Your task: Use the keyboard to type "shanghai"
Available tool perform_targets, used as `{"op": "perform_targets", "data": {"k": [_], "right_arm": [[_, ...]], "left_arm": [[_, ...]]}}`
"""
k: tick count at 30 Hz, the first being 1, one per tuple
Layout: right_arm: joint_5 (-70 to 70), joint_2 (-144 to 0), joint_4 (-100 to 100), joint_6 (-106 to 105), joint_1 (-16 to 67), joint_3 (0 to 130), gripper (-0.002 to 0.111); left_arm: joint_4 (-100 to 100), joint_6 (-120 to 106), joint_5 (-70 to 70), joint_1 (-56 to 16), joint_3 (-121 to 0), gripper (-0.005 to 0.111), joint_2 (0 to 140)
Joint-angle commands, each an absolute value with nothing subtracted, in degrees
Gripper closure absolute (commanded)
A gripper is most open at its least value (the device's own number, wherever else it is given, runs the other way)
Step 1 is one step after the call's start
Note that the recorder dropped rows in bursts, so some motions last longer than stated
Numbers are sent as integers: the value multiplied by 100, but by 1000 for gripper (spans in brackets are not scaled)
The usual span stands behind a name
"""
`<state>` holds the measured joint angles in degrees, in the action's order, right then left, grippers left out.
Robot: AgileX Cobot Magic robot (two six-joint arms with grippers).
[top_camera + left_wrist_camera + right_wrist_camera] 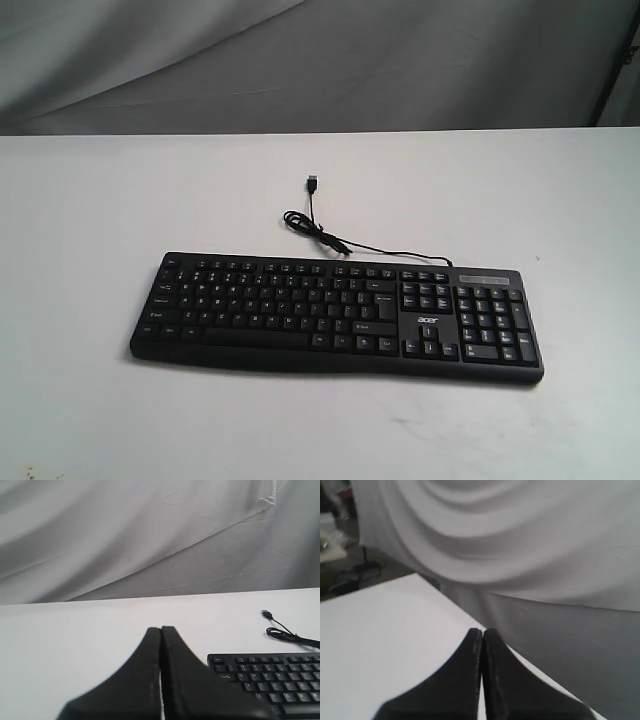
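Note:
The black keyboard (335,313) lies flat across the middle of the white table (90,220), its number pad and white acer logo toward the right. Its thin cable (330,240) curls away behind it to a loose USB plug. Neither arm shows in the exterior view. In the left wrist view my left gripper (161,629) is shut and holds nothing, and the keyboard's (270,680) left end lies just beside its black fingers (135,680). My right gripper (483,630) is also shut and holds nothing, hovering over the table's edge (455,605) with no keyboard in its view.
A grey cloth backdrop (300,60) hangs behind the table. Bare white tabletop surrounds the keyboard on all sides. In the right wrist view the table edge drops off to grey cloth (570,645), with dark clutter (350,575) on the floor beyond the far corner.

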<state>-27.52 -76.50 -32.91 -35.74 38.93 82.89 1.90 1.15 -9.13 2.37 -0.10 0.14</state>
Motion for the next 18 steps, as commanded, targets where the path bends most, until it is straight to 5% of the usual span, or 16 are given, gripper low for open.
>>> {"op": "perform_targets", "data": {"k": [1,8,18], "right_arm": [[-2655,-7271,-2679,-2175,3235,7789,108],[-1324,-4605,-1450,-1127,1246,4203,108],[-1229,-1689,-1296,-1005,-380,1835,108]], "left_arm": [[190,131,-879,200,0,107,0],[190,131,-879,200,0,107,0],[190,131,-879,200,0,107,0]]}}
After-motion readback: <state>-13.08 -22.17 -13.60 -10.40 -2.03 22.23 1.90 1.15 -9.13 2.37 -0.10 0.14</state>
